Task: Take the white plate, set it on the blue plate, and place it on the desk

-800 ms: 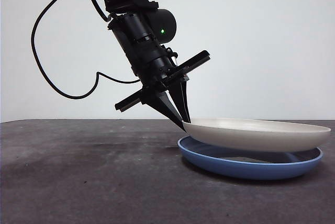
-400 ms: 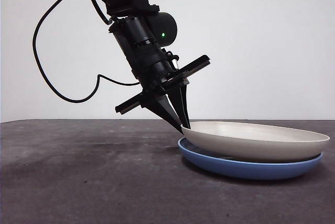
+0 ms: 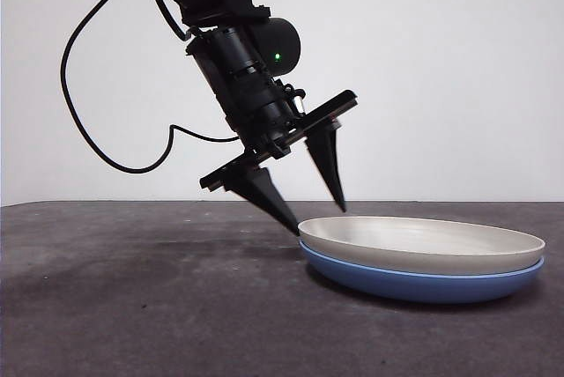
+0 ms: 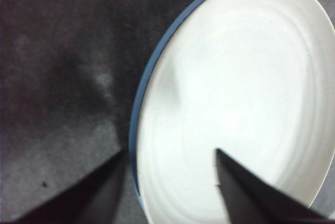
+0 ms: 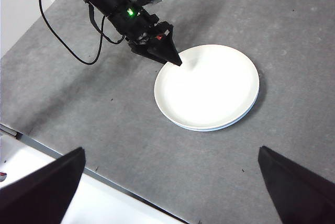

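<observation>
The white plate [image 3: 423, 245] lies nested flat in the blue plate [image 3: 414, 282] on the desk [image 3: 132, 298]. My left gripper [image 3: 313, 214] is open and empty, its jaws straddling the plates' near-left rim, one outside and one above the white plate. In the left wrist view the white plate [image 4: 235, 98] fills most of the picture, with a thin arc of blue plate [image 4: 140, 103] beside it. The right wrist view shows both from high up: white plate [image 5: 207, 85], blue plate's edge [image 5: 209, 129], left gripper [image 5: 175, 59]. My right gripper [image 5: 170, 187] is open and empty, far above the desk.
A black cable [image 3: 88, 130] hangs from the left arm behind it. In the right wrist view the desk's edge [image 5: 78, 164] runs near a white surface [image 5: 31, 192].
My left gripper has opened and let go of the white plate's rim. The plate has dropped from a tilt to lie flat in the blue plate.
</observation>
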